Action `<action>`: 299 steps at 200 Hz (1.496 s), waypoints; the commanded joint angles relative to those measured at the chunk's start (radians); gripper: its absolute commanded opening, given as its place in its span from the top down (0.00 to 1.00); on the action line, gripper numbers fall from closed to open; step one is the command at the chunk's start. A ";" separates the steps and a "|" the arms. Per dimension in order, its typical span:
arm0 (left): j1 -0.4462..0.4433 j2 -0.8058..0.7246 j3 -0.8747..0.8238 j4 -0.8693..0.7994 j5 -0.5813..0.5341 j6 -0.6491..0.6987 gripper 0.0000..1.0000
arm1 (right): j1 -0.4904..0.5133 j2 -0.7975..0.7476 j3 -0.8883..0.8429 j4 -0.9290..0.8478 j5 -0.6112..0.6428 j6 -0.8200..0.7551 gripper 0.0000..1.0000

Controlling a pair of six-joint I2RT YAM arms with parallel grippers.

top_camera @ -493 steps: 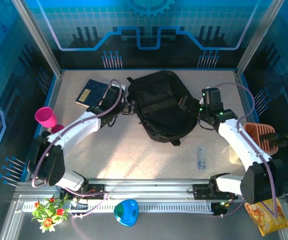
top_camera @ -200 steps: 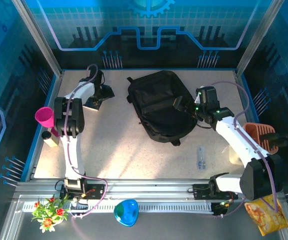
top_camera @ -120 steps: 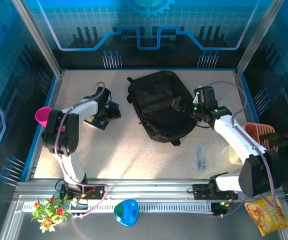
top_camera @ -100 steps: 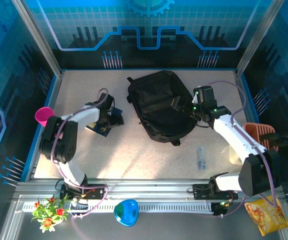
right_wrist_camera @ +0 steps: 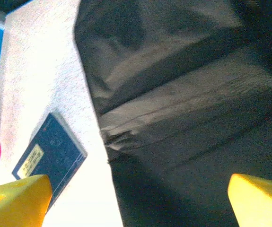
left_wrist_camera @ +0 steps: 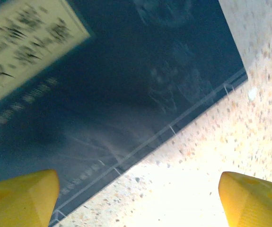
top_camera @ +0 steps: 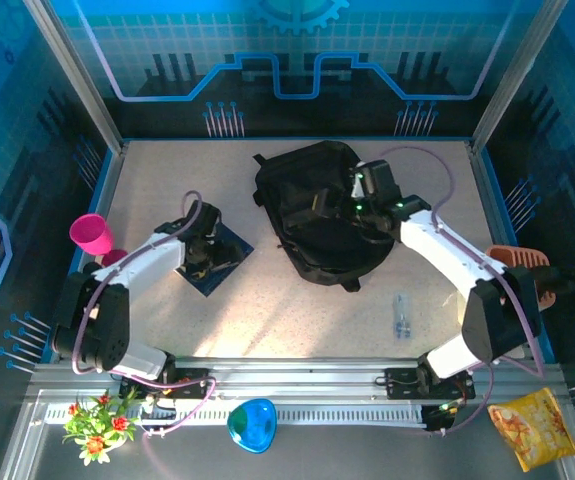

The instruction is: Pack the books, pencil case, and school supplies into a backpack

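1. Since a second ago the right arm has swung in from the right rim of the backpack to hang over its middle. The bag itself lies where it was, at the centre of the far half of the table. It is black, slack fabric, collapsed into folds in the right wrist view. I judge it to be soft and floppy: it will sag and shift rather than hold its mouth open. A fold or seam near the zip looks the surest hold, though no open mouth can be made out from here.

2. One navy book has travelled with the left arm from the far-left corner to a spot left of the bag, a little apart from it. It lies flat and skewed on the table, with its gold label facing up. It also shows beyond the bag's edge in the right wrist view. It looks thin, stiff and light, with a smooth cover that probably slips. Lying flat, it offers only its edges, so a corner likely has to be tipped up or slid clear first.

3. The right gripper hovers above the bag with its yellow fingers spread wide and nothing between them.

4. The left gripper is also spread. It stands over the book's near edge, one finger above the cover and the other above bare table, holding nothing.
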State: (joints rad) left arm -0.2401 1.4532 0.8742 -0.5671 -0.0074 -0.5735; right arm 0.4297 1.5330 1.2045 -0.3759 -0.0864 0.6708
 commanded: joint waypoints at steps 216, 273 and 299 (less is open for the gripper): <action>0.207 -0.048 -0.163 0.169 0.034 -0.140 0.41 | 0.409 0.944 0.876 -0.296 -0.026 -0.198 0.49; 0.208 0.035 -0.163 0.222 0.041 -0.143 0.52 | 0.412 0.801 0.592 -0.274 -0.010 -0.200 0.51; 0.207 0.086 -0.143 0.257 0.071 -0.139 0.54 | 0.428 0.677 0.399 -0.208 -0.054 -0.195 0.52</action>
State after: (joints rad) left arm -0.0402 1.4784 0.7208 -0.3325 0.0425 -0.7086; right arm 0.8391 2.2684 1.7596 -0.5156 -0.1276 0.4805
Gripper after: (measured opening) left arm 0.471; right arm 0.484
